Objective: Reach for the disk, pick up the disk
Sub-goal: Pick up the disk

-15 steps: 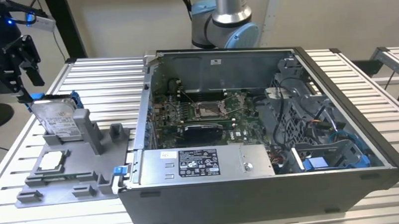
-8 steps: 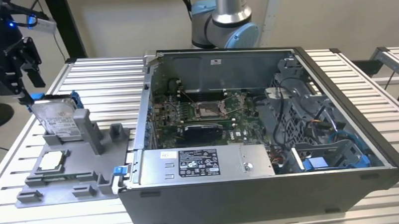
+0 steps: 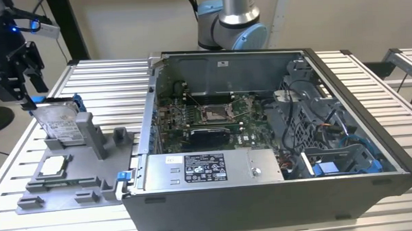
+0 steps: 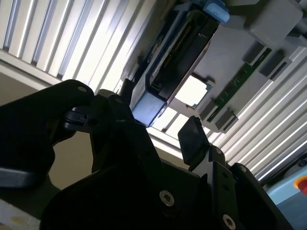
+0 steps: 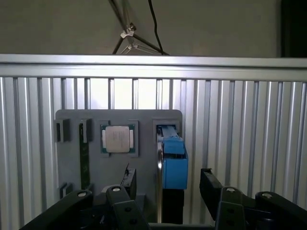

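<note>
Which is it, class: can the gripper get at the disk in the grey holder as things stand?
Probably yes. The gripper hangs just above the disk, which stands upright in the grey holder, top edge exposed. Its open fingers flank that edge, and nothing lies between.

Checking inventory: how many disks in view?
1. The disk stands on edge in the grey fixture, at the exterior view's left of the case. Case bays may hide more.

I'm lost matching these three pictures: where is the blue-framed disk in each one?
Exterior view: the disk stands upright in the grey holder, at the exterior view's left.
First wrist view: disk edge-on, beside the white-topped chip.
Second wrist view: disk edge-on, beside that chip.
Shared landmark: the chip.
</note>
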### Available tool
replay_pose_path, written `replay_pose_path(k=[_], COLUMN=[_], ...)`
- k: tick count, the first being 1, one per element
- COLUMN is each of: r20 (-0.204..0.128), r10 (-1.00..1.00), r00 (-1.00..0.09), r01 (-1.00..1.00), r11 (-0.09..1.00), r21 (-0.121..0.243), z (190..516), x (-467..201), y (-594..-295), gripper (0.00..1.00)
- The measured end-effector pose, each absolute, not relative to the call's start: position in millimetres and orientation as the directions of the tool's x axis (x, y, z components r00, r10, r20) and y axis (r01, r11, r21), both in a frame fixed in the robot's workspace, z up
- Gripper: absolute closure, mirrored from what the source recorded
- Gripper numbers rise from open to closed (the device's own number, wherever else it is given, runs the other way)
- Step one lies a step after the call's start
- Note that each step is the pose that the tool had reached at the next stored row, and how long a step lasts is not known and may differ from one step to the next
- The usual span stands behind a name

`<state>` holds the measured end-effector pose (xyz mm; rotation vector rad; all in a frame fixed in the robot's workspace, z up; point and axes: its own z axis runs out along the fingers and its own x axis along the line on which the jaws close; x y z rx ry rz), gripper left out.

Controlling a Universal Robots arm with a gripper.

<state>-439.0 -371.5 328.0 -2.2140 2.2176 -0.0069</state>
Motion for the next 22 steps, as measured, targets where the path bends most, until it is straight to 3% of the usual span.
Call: replay_pose_path(k=[22], r20=[-0.002], r10=[-1.000], r00=[-0.002], r01=[-1.000], r11=[0.002], r21=[-0.009], z=[316.7], x=[-439.0], y=[-371.5], gripper=[0.00])
